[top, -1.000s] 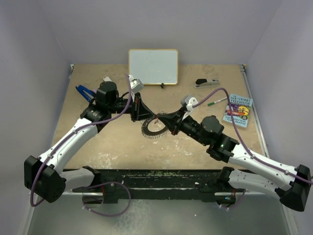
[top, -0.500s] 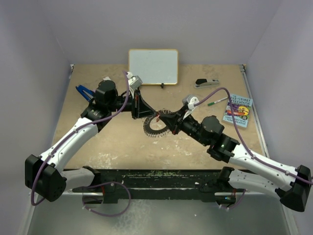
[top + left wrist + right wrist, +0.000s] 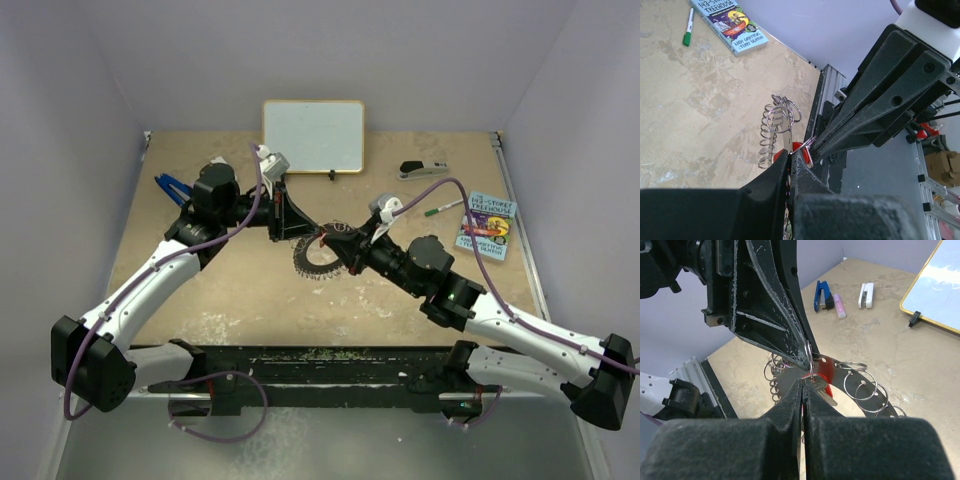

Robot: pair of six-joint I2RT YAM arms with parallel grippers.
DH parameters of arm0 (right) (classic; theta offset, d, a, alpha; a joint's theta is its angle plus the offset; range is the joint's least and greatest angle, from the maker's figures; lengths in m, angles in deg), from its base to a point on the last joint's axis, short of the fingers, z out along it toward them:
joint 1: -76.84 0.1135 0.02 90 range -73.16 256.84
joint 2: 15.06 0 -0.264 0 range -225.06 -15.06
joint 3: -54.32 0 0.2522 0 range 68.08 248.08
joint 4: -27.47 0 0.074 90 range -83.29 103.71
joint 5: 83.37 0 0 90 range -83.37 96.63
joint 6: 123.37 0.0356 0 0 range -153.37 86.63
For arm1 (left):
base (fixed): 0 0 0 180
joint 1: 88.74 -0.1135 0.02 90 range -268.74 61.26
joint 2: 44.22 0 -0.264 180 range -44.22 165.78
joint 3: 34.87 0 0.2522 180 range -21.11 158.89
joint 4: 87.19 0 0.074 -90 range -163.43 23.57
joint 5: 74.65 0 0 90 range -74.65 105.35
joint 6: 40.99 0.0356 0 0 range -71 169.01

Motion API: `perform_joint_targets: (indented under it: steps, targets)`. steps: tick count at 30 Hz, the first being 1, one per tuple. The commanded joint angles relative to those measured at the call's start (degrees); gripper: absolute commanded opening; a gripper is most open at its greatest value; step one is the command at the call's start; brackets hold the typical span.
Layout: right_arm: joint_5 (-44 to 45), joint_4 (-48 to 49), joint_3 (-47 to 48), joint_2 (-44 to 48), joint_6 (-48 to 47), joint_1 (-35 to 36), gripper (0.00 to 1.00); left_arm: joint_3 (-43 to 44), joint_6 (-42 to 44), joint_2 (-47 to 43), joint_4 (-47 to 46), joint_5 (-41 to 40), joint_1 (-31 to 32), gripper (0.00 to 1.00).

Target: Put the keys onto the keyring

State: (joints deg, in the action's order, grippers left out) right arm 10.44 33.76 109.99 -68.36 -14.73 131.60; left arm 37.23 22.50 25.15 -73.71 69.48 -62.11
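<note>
Keyring (image 3: 305,268) rim with 1 red key (image 3: 823,374), left gripper (image 3: 789,161) and right gripper (image 3: 804,385) both closed there.

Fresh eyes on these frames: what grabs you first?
The black left gripper and right gripper, both shut, meet tip to tip over the middle of the beige table, at a large flat grey metal keyring fringed with small wire rings. At their tips sits a small key with a red plastic head. A white board sits at the far edge, a colourful book at the right.
</note>
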Motion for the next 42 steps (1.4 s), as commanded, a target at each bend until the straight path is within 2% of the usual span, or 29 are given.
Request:
perform_joint_targets:
  steps: [1,18,35,36,37,40,42]
  targets:
    - [2.2,3.9,2.1,0.2,0.2,0.2,0.0,1.6,-1.9,-0.9,-4.9,1.9,-0.4,0.03]
    - [3.2,5.5,2.8,-1.2,-0.9,0.2,0.0,0.5,-2.7,-1.2,-5.8,2.8,-0.4,0.03]
    - [1.7,7.9,-0.2,1.2,3.2,0.2,0.0,0.4,-3.6,-1.5,-8.2,2.7,-0.7,0.03]
    - [1.8,6.9,-0.1,1.6,3.0,0.2,0.05,0.5,-3.5,-1.5,-8.0,2.7,-0.8,0.03]
    - [1.7,5.8,0.2,2.4,2.4,0.2,0.18,0.4,-3.4,-1.5,-7.7,2.7,-0.9,0.03]
    - [2.3,2.3,0.7,4.3,1.3,0.2,0.45,0.4,-3.1,-1.6,-7.5,2.7,-1.1,0.03]
    - [3.7,-0.7,1.2,5.5,0.4,0.2,0.49,0.4,-3.0,-1.8,-7.5,2.7,-1.2,0.03]
